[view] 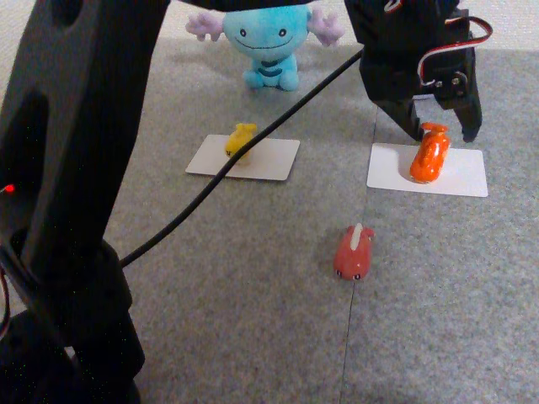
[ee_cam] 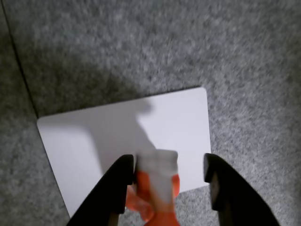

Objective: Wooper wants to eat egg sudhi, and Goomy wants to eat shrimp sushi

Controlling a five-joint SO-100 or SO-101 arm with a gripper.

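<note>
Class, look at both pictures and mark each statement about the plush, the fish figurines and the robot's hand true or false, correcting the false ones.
1. The egg sudhi lies on a white card. True.
2. The pink-red figurine lies on a card. False: it lies on the bare grey mat.
3. The hand is open around the shrimp sushi. True.
4. Wooper sits behind the shrimp sushi. False: it sits behind the egg sudhi's card.

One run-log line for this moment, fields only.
hand: open, straddling shrimp sushi | shrimp sushi: on right white card | egg sudhi: on left white card, before Wooper
</note>
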